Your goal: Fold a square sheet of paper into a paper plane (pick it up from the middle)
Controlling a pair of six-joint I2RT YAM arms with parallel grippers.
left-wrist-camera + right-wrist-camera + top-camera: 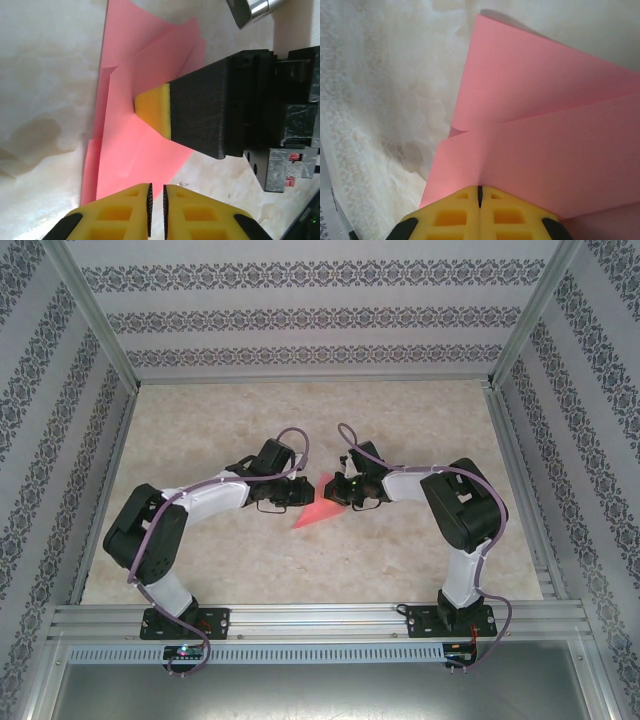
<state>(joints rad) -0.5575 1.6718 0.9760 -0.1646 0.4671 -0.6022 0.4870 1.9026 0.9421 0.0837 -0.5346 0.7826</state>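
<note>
Lettering on the red tag (292, 170) of the right gripper (151, 106) is too small to read. The top view places the folded pink paper (316, 510) mid-table (420, 430), between both arms. The left wrist view shows the left gripper (156, 189) parted by a slit, with nothing between the pads, at the paper's edge. The right wrist view shows the right gripper's jaws fully closed, tips touching overlapping flaps.

top: overhead, far | 2 wrists: close, downward | shared: paper (318, 512)
</note>
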